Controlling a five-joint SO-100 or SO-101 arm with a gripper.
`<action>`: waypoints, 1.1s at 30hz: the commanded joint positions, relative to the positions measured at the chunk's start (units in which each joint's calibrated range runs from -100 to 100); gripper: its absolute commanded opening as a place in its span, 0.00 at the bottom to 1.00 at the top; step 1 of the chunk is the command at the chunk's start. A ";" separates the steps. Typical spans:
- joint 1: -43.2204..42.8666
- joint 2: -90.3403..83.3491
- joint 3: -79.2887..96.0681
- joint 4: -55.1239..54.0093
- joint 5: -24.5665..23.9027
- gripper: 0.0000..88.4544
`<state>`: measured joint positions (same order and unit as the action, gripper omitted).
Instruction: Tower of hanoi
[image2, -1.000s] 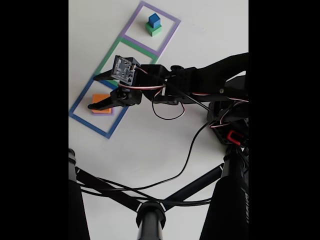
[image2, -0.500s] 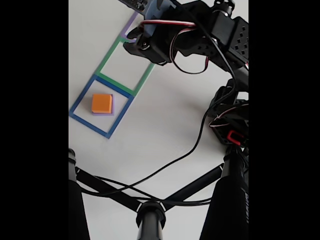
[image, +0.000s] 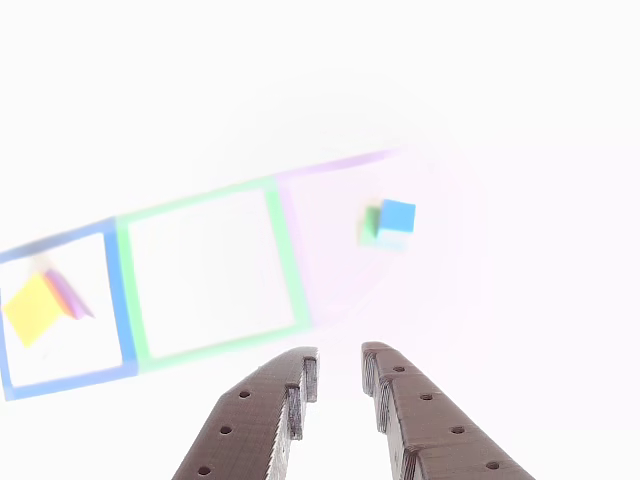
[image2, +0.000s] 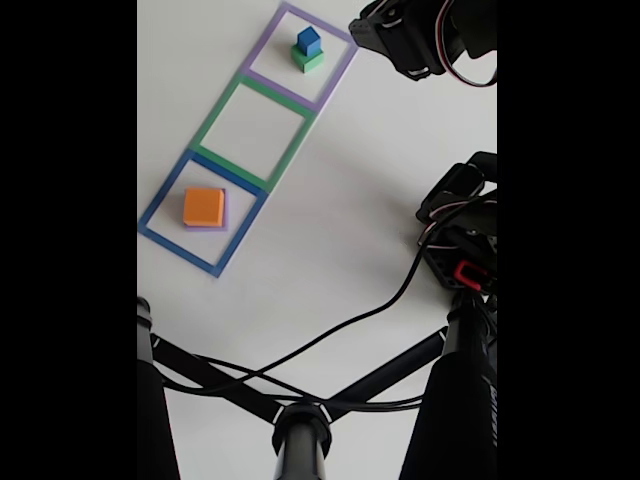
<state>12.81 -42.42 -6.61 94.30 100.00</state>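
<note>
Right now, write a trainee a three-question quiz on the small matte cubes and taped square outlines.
1. True or false: the small matte blue cube sits on the matte green cube.
2. Which outline holds the flat orange cube stacked on the purple cube? A purple, B green, C blue.
3. Fill in: the green taped square outline holds ___ cubes.

Key: 1 true; 2 C, the blue taped outline; 3 no.
</note>
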 joint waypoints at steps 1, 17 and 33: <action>4.64 -5.09 7.43 -3.45 0.00 0.03; 12.98 -19.30 57.61 -42.64 0.00 0.28; 13.75 0.15 81.80 -93.90 0.00 0.29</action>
<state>26.07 -47.66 75.02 10.35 100.00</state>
